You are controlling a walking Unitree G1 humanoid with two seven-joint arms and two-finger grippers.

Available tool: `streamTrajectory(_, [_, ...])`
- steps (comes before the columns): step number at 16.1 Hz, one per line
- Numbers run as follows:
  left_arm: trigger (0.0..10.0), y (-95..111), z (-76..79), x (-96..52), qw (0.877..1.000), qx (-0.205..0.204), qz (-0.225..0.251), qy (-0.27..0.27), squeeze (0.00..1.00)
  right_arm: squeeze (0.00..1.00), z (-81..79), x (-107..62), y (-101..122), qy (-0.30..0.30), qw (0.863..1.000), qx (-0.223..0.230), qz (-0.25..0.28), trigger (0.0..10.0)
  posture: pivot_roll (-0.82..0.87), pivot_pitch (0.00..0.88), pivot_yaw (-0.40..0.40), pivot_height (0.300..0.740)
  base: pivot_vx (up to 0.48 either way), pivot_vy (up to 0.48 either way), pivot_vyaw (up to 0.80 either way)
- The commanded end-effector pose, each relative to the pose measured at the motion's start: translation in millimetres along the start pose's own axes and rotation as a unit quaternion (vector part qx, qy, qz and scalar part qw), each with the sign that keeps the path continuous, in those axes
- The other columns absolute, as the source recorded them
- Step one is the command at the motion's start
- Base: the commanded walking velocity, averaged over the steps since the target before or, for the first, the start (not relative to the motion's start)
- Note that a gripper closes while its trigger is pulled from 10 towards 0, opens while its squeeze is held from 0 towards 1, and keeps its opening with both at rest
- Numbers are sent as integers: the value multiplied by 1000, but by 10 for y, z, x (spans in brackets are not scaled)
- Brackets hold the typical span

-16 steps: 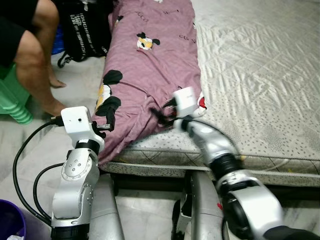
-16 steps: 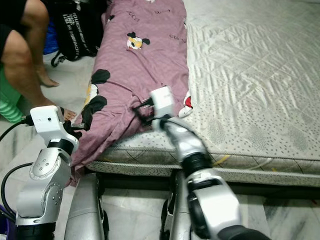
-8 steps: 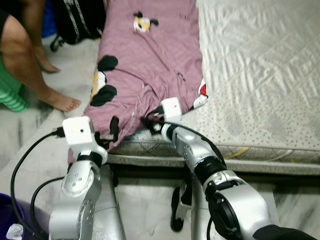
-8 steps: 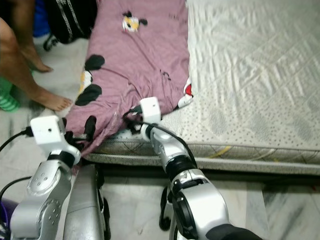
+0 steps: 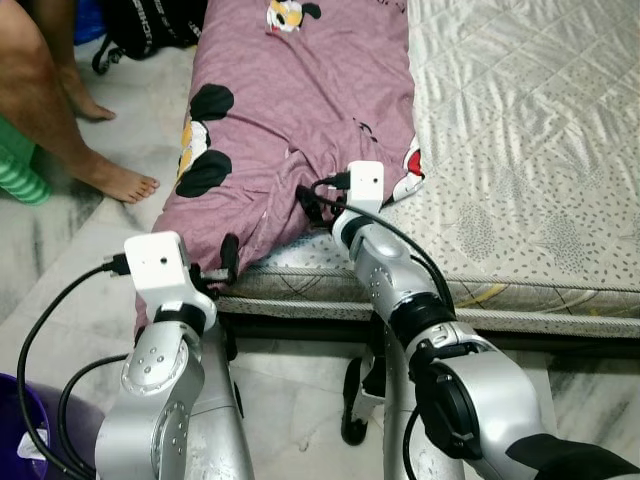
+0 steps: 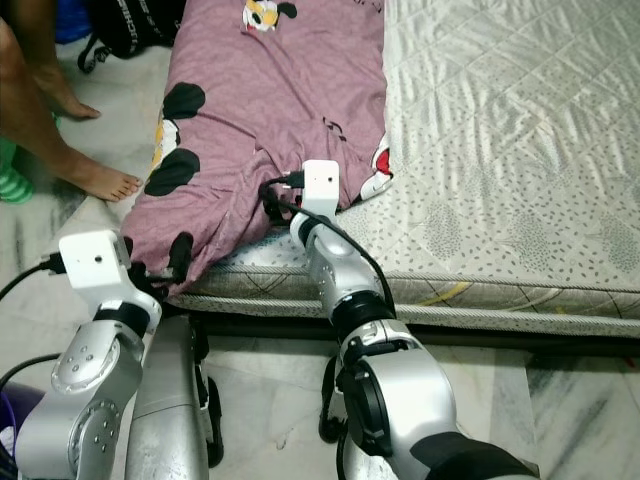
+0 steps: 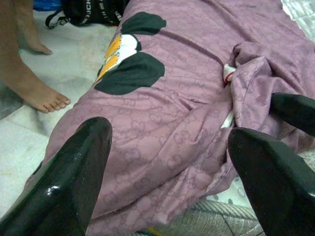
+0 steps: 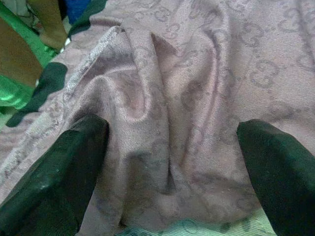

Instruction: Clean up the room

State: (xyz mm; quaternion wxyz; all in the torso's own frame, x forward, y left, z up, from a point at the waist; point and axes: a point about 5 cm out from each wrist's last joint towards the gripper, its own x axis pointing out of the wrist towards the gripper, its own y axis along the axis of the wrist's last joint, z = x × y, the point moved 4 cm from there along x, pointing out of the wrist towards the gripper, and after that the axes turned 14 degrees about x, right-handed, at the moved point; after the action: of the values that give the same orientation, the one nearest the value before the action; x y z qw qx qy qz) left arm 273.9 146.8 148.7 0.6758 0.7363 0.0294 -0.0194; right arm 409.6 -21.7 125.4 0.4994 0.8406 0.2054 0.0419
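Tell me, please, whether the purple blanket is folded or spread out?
Spread, unfolded: the purple blanket lies along the mattress edge, bunched where the open right gripper presses in.

I saw open mattress [image 5: 520,120] to the right of the purple blanket [image 5: 300,110], free for a gripper. On the left, a person's bare foot [image 5: 118,182] and a black bag [image 5: 150,30] crowded the floor [image 5: 60,270] beside the bed.

The black bag [image 5: 150,25] bears white lettering, too cropped to read.
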Motion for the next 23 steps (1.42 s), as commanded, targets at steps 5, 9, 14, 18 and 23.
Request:
streamTrajectory(5, [10000, -37, -24, -1, 1000, 3, -9, 8, 0, 0, -388, 49, -151, 44, 998, 30, -16, 0, 217, 273, -39, 550, 0, 0, 0])
streamTrajectory(9, [10000, -28, -44, 22, 1000, 7, -8, 9, 0, 0, -370, 54, -150, 34, 999, 35, -12, 0, 219, 268, -35, 550, 0, 0, 0])
streamTrajectory(14, [10000, -4, -44, 57, 1000, 8, -3, 10, 0, 0, -347, 60, -112, 31, 999, 32, -5, 0, 220, 257, -35, 550, 0, 0, 0])
streamTrajectory(18, [10000, 23, -77, 93, 1000, 10, 2, 14, 0, 0, -362, 66, -107, 33, 999, 27, -4, 0, 225, 245, -35, 550, 0, 0, 0])
streamTrajectory(23, [10000, 33, -82, 124, 1000, 9, 6, 16, 0, 0, -315, 65, -99, 26, 999, 26, -4, 0, 222, 231, -38, 550, 0, 0, 0])
